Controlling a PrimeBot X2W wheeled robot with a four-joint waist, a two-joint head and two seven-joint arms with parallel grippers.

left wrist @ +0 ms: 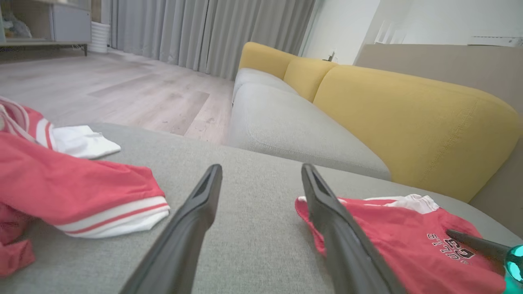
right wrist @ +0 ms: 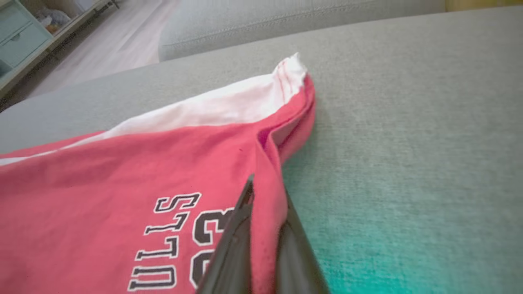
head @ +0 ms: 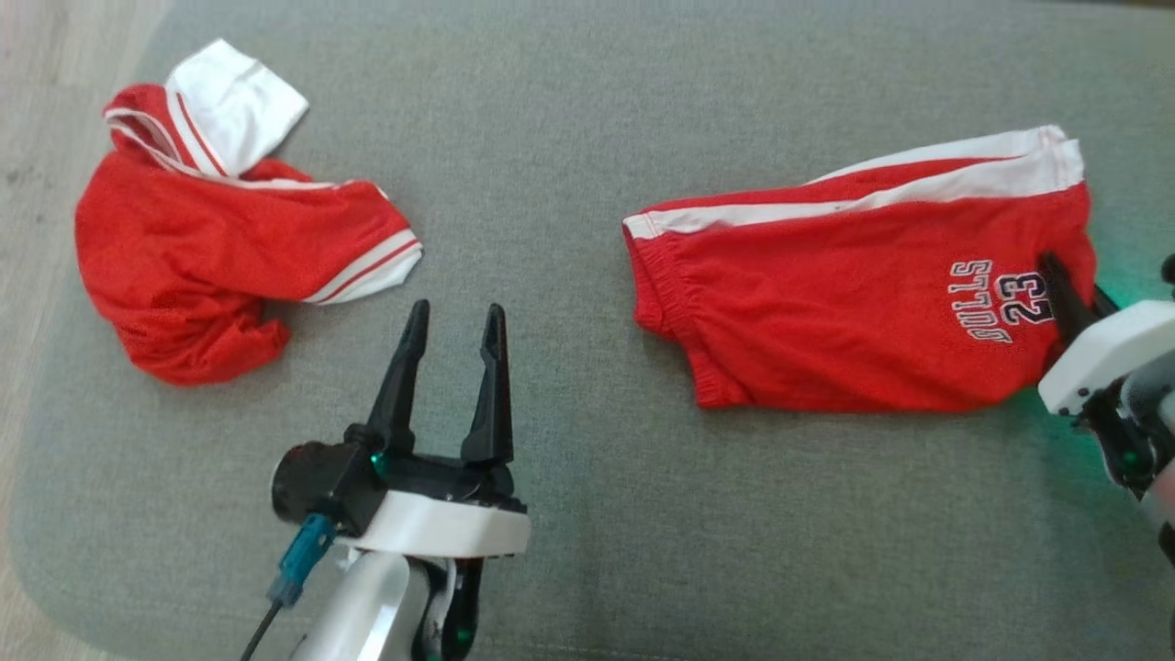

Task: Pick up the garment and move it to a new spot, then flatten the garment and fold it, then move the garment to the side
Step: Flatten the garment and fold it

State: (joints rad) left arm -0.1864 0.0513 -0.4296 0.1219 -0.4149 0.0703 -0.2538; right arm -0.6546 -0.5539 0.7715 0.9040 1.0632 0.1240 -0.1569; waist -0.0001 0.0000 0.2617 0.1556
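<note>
The garment, red shorts (head: 826, 312) with white side stripes and "BULLS 23" lettering, lies folded flat on the right of the grey cushion. My right gripper (head: 1056, 275) is at its right edge, shut, and pinches a fold of the red fabric (right wrist: 265, 163) beside the lettering. In the right wrist view the cloth runs up between the two fingers of that gripper (right wrist: 265, 196). My left gripper (head: 456, 317) hovers open over bare cushion to the left of the shorts, holding nothing. The left wrist view has its gripper (left wrist: 261, 171) spread wide, with the shorts (left wrist: 400, 241) to its right.
A second red garment with white trim (head: 211, 248) lies crumpled at the cushion's left. The grey cushion (head: 587, 551) ends at a rounded left edge above wooden floor (head: 37, 138). A yellow sofa backrest (left wrist: 408, 122) and another grey seat (left wrist: 286, 126) stand beyond.
</note>
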